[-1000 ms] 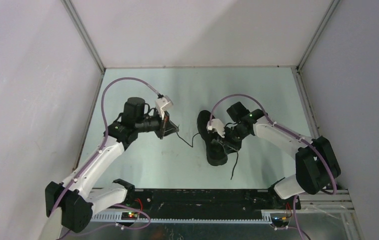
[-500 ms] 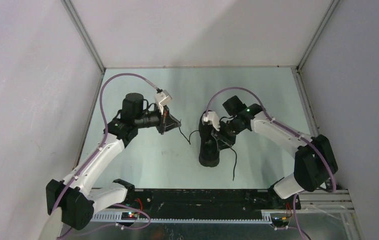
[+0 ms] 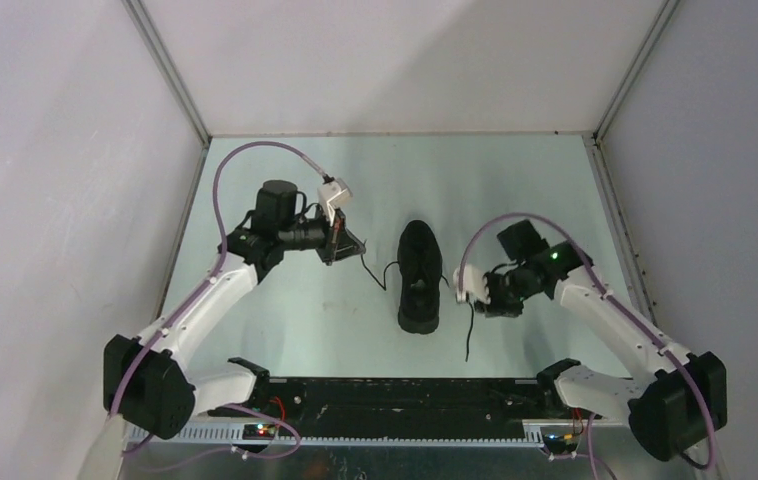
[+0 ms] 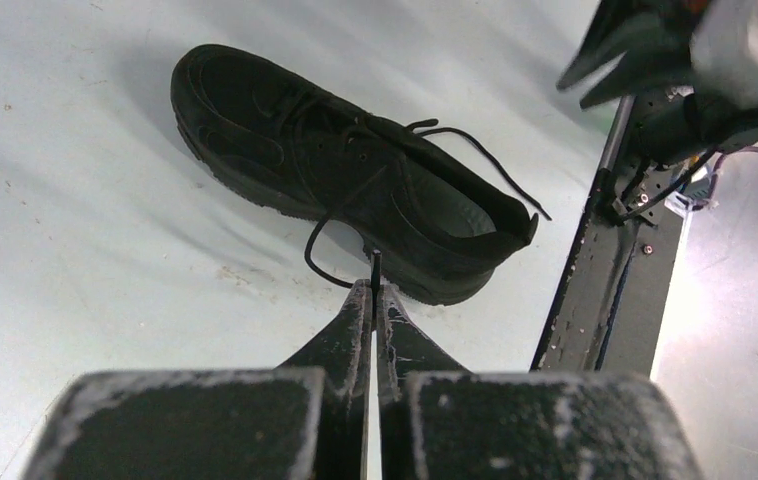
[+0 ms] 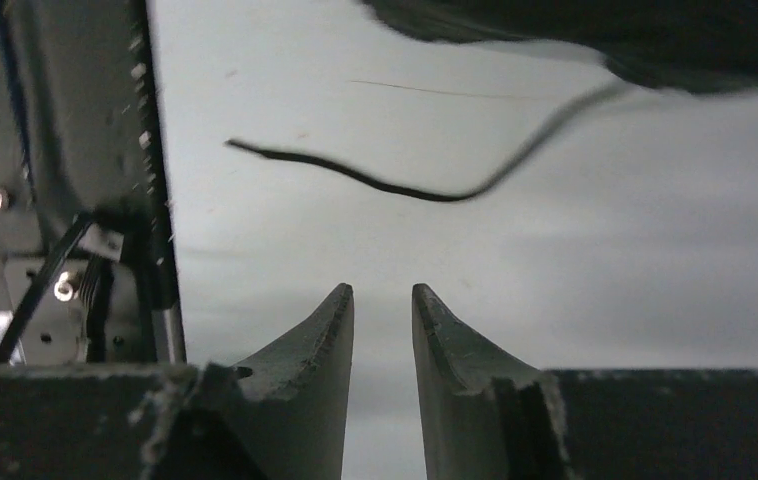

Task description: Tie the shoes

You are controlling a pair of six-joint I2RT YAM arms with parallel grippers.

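Note:
The black sneaker (image 3: 420, 276) lies in the middle of the table, toe toward the far wall; it also shows in the left wrist view (image 4: 335, 170). My left gripper (image 3: 353, 246) sits left of it, shut on the end of the left lace (image 4: 327, 226), which curves from the fingertips (image 4: 360, 300) back to the shoe. My right gripper (image 3: 477, 300) is to the right of the shoe's heel, slightly open and empty. The right lace (image 5: 395, 180) lies loose on the table ahead of its fingertips (image 5: 340, 300); in the top view it (image 3: 470, 330) trails toward the near edge.
The black base rail (image 3: 395, 395) runs along the near edge, close to the right lace end; it shows in the left wrist view (image 4: 605, 250) and the right wrist view (image 5: 85, 150). Grey walls enclose the table on three sides.
My right gripper has let go of the shoe and pulled back to the right and nearer. The shoe was turned straighter and now lies free. My left gripper stayed on the lace, shifting slightly right.

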